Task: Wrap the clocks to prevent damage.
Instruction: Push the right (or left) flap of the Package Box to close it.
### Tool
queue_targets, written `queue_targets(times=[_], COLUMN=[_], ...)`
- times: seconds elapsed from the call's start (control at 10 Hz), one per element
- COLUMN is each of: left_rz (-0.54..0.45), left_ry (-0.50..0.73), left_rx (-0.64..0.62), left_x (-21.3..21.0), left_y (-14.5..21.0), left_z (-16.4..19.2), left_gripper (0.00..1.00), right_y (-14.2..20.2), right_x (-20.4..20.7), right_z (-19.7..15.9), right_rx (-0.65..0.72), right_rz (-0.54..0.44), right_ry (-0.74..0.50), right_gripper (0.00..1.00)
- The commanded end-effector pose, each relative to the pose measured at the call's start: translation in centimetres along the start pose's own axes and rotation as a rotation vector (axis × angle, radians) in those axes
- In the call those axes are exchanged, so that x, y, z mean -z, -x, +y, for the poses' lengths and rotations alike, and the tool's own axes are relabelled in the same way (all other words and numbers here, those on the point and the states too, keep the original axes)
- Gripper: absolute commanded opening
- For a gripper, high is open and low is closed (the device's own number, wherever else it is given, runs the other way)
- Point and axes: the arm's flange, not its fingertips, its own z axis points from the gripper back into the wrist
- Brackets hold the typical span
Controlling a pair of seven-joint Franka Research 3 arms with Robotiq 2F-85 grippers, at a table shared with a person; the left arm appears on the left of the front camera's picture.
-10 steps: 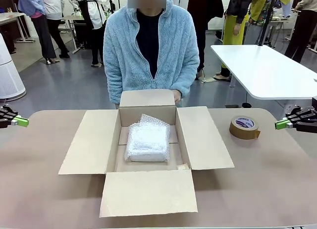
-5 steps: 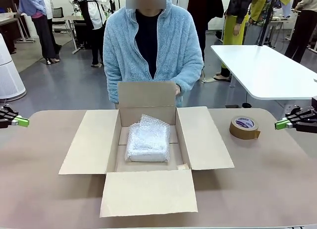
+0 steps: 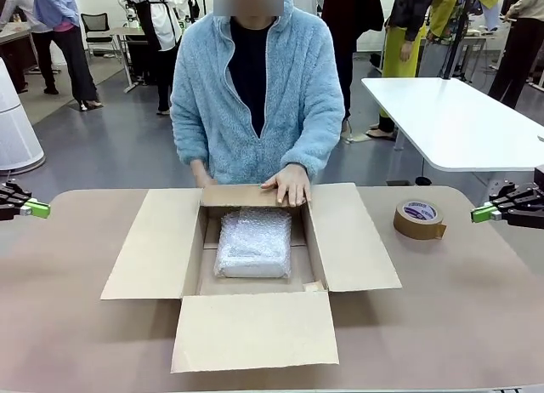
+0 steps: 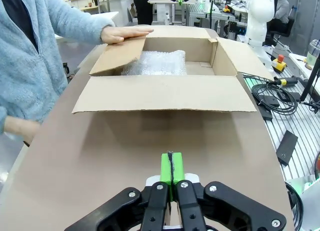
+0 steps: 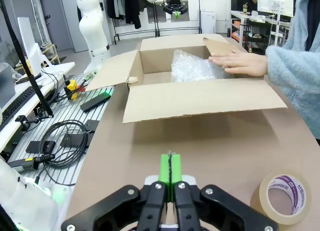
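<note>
Nearest in each wrist view, the green pads are seen pressed flat together with nothing between them: the left gripper (image 4: 171, 166) and the right gripper (image 5: 170, 167) are both closed and empty. In the front view they are placed at the left and right edges of the brown table (image 3: 442, 325), well apart from the cardboard box (image 3: 153, 244).

A brown tape roll (image 5: 282, 196) is seen lying flat on the table near the right gripper, between it and the box.

The box is set open at the middle of the table, with its near flap and both side flaps spread outward. The bubble-wrapped bundle (image 3: 253, 242) is laid flat on the box floor, nearer the far wall than the near one.

From the front, the far flap (image 3: 242, 196) is seen edge-on under a hand (image 3: 289, 185) of the person (image 3: 255, 95) in a light blue fleece. From the wrist views it is made out to be tilted inward over the bundle's far end; whether flap and bundle touch cannot be told.

In the left wrist view the other hand (image 4: 17, 128) is seen at the table's edge, and cables (image 4: 272, 96) are seen beside the table.
</note>
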Motion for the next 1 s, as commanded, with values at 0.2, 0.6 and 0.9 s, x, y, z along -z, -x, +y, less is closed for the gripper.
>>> queue_targets(times=[0.2, 0.6, 0.9], left_rz=[-0.010, -0.010, -0.010], left_ry=[0.002, 0.002, 0.002], left_rx=[-0.001, -0.001, -0.001], left_x=[-0.04, -0.04, -0.04], left_y=[0.02, 0.02, 0.02], left_z=[-0.16, -0.16, -0.16], left_gripper=[0.00, 0.00, 0.00], right_y=[0.00, 0.00, 0.00], right_x=[0.02, 0.02, 0.02], right_z=[-0.01, -0.01, -0.01], right_rx=[0.000, 0.000, 0.000], right_rz=[-0.002, -0.002, -0.002], right_ry=[0.001, 0.001, 0.001], right_gripper=[0.01, 0.01, 0.01])
